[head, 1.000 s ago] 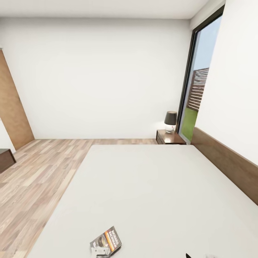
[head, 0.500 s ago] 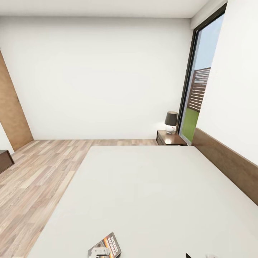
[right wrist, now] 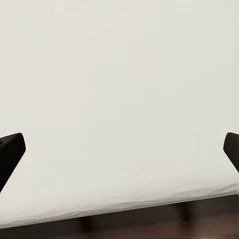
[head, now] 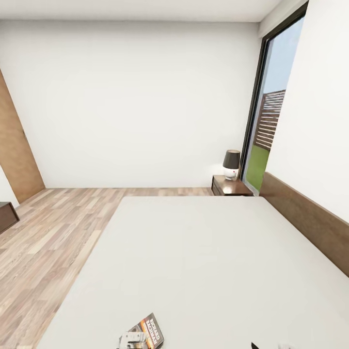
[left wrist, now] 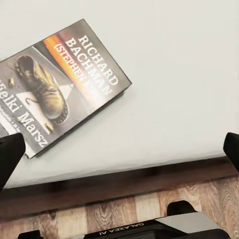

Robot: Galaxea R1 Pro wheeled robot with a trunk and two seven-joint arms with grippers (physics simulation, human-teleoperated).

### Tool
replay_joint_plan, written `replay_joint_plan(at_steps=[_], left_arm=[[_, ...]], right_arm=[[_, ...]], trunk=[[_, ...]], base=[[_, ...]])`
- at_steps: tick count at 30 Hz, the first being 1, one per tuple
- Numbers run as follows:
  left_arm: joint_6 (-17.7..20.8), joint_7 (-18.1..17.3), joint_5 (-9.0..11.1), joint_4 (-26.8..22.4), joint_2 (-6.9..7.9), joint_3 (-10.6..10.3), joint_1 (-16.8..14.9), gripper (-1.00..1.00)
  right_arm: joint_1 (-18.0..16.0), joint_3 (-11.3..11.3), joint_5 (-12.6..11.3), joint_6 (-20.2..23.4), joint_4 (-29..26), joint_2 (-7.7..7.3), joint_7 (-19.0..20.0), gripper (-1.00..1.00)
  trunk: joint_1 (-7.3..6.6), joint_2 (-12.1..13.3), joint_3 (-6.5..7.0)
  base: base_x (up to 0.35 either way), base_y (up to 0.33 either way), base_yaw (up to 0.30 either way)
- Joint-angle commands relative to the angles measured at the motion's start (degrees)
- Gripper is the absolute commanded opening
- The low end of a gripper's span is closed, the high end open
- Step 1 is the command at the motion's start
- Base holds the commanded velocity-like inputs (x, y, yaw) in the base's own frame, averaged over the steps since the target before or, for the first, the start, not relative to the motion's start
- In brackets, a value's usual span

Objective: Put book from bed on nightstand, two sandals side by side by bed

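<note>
The book (left wrist: 62, 84) lies flat on the grey mattress of the bed (head: 203, 261), near its lower edge, at the bottom of the head view. Its cover is dark, with white letters "RICHARD BACHMAN", an orange band, a worn boot and "Wielki Marsz". My left end effector (left wrist: 119, 149) hangs over it with fingers wide apart, holding nothing; one fingertip (left wrist: 10, 154) is just beside the book's corner. My right end effector (right wrist: 119, 149) is also spread open above bare mattress. The nightstand (head: 231, 186) with a lamp (head: 231, 165) stands at the far right, beside the headboard (head: 310, 223).
</note>
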Motion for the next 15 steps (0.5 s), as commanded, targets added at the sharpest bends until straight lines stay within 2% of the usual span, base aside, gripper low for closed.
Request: replay_joint_plan(at_steps=[1, 2, 5, 7, 9, 10, 12, 15], left_arm=[[0.58, -0.70, -0.30, -0.64, 0.43, 0.59, -0.27, 1.00], [2.09, -1.44, 0.22, -1.70, 0.77, 0.70, -0.59, 1.00], [10.29, -3.46, 2.75, -8.66, 0.95, 0.83, -2.65, 1.00], [19.52, -5.21, 5.71, -17.53, 0.66, 0.83, -4.73, 1.00], [27.76, -7.76, 9.48, -26.63, 0.40, 0.80, -5.88, 1.00], [29.45, -8.49, 10.53, -28.66, 0.38, 0.78, -6.06, 1.00], [34.98, -10.84, 14.48, -35.38, 0.32, 0.73, -6.55, 1.00], [39.46, -11.92, 17.51, -40.41, 0.27, 0.66, -7.53, 1.00]], right_arm=[[-0.03, 0.44, -0.58, -0.15, 0.09, -0.02, 0.27, 1.00], [-0.02, 0.44, -0.58, -0.15, 0.09, -0.02, 0.29, 1.00], [-0.02, 0.44, -0.62, -0.11, 0.09, -0.02, 0.35, 1.00], [-0.02, 0.44, -0.70, -0.13, 0.09, -0.02, 0.32, 1.00], [-0.02, 0.44, -0.68, -0.15, 0.09, -0.02, 0.23, 1.00], [-0.02, 0.44, -0.67, -0.15, 0.09, -0.02, 0.22, 1.00], [-0.02, 0.44, -0.66, -0.14, 0.09, -0.02, 0.18, 1.00], [-0.04, 0.44, -0.66, -0.13, 0.09, -0.02, 0.16, 1.00]], trunk=[[0.02, -0.05, -0.11], [0.02, -0.05, -0.20], [0.02, -0.05, -0.46], [0.02, -0.05, -0.64], [0.02, -0.05, -0.83], [0.02, -0.05, -0.92], [0.02, -0.05, -1.10], [0.02, -0.05, -1.37]], base=[[0.000, 0.000, 0.000], [0.000, 0.000, 0.000], [0.000, 0.000, 0.000], [0.000, 0.000, 0.000], [0.000, 0.000, 0.000], [0.000, 0.000, 0.000], [0.000, 0.000, 0.000], [0.000, 0.000, 0.000]])
